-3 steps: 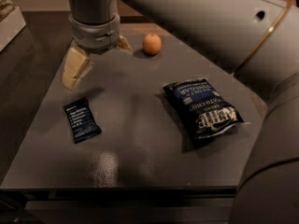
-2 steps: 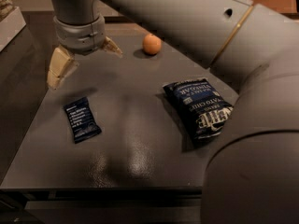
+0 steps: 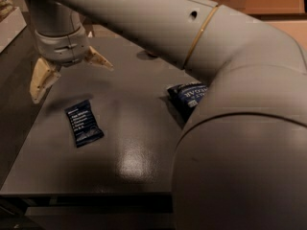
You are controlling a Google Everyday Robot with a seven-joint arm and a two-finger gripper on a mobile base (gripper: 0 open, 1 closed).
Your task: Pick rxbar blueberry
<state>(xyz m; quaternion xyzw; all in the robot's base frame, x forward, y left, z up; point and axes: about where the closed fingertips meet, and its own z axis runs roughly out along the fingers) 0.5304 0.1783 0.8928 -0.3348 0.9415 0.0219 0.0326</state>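
The rxbar blueberry point(image 3: 83, 123) is a small flat dark navy wrapper with rows of white text, lying flat on the dark grey table point(image 3: 134, 152) at its left side. My gripper point(image 3: 69, 75) hangs above the table's far left part, up and slightly left of the bar, with its two cream fingers spread wide apart and nothing between them. One finger point(image 3: 42, 80) points down at the left; the other point(image 3: 98, 59) sticks out to the right. The gripper is apart from the bar.
A larger puffy dark-blue chip bag point(image 3: 189, 96) lies right of centre, partly hidden by my arm point(image 3: 230, 104), which fills the right and top of the view. The table's left edge point(image 3: 29, 123) and front edge point(image 3: 91, 193) are near the bar.
The gripper has shifted left and a little toward the bar. The arm now covers much more of the view, hiding the orange and most of the chip bag.
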